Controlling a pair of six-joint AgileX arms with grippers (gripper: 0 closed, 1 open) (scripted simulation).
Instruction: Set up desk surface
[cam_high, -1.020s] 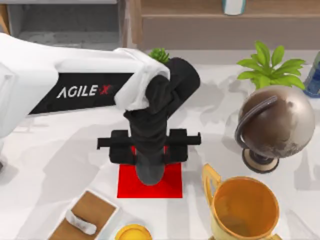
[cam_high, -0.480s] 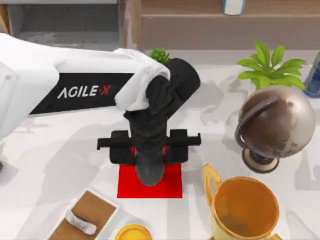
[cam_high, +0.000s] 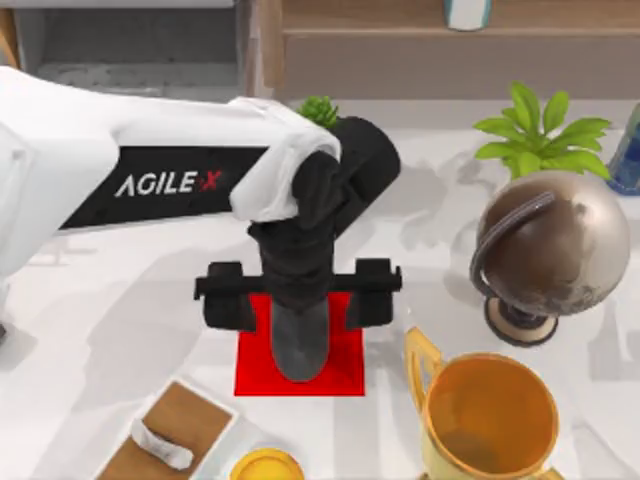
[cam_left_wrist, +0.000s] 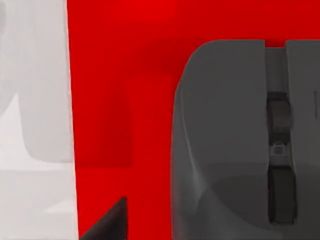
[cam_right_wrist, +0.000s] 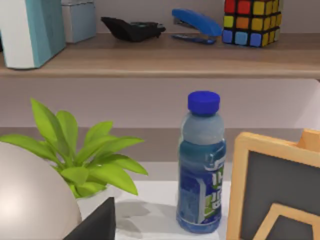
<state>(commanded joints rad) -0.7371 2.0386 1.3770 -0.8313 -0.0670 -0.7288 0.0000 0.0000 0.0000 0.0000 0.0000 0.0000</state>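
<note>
- The left pincer (cam_high: 300, 285) hangs straight over the red mat (cam_high: 345, 375), fingers spread wide to either side like a crossbar, pinching nothing as far as the top view shows.
- Right under it, the left wrist view catches a grey computer mouse (cam_left_wrist: 240, 140) lying flat on the red mat (cam_left_wrist: 115, 100), scroll wheel up. From above, the arm's black wrist hides only part of the mouse.
- So the mouse-on-mat bit looks done: it sits on the mat and the pincer is off it. That's a read, not a certainty.
- The mat lies on the white worktop (cam_high: 130, 330), roughly centre, toward the near side.
- Around it: a globe (cam_high: 550, 250) to the right with a leafy plant (cam_high: 535, 130) behind it, a gold trophy cup (cam_high: 490, 415) at the near right, a wooden tray (cam_high: 165, 435) and a yellow lid-like thing (cam_high: 265, 467) at the near edge.
- The right wrist view looks past a blue-capped bottle (cam_right_wrist: 201, 165) to a shelf (cam_right_wrist: 150, 57) with a stapler (cam_right_wrist: 195, 25) and a puzzle cube (cam_right_wrist: 251, 22). The right arm seems parked; can't tell its finger state.
- What's left is hard to say; the worktop still has plenty of loose clutter.
</note>
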